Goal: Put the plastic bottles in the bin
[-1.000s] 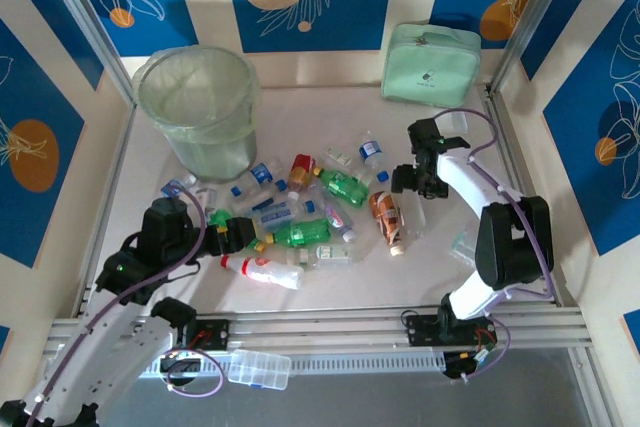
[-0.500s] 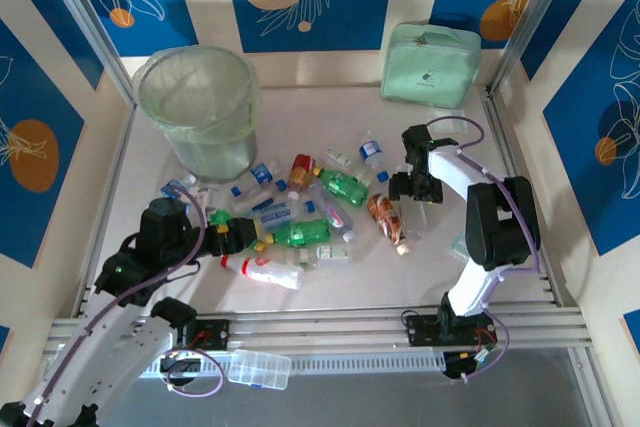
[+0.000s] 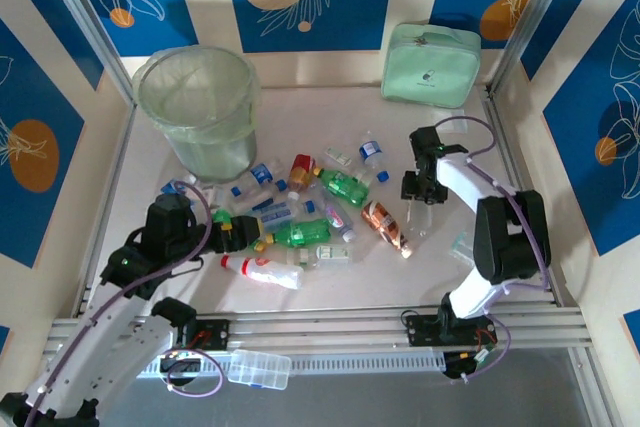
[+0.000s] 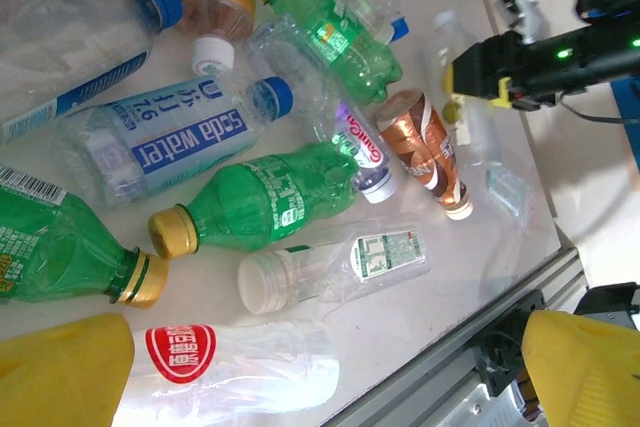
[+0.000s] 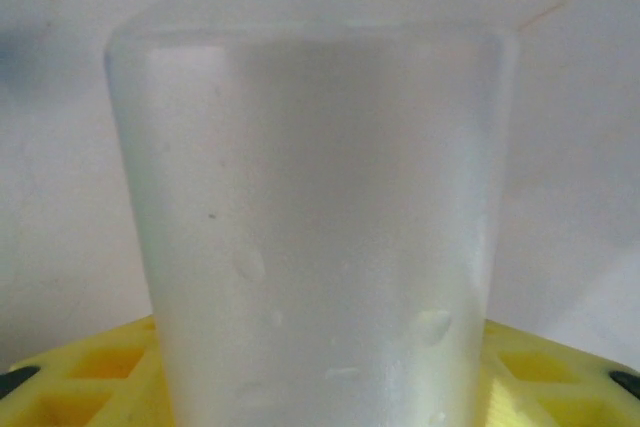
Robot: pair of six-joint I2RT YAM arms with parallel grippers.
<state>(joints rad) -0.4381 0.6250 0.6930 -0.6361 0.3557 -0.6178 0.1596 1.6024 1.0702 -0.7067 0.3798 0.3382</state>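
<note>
A clear lidded box lies on the near rail. The left fingers stand wide apart over a white bottle with a red label, at the near-left edge of the bottles scattered across the surface. Further right, the right fingers are clamped on a clear bottle. The bin stands far left, with a mint pouch far right.

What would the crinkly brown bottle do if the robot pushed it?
The brown bottle lies on its side, but it is dented, so it would probably wobble or slide rather than roll. Its crumpled shape suggests thin plastic: likely light and squashy.
</note>
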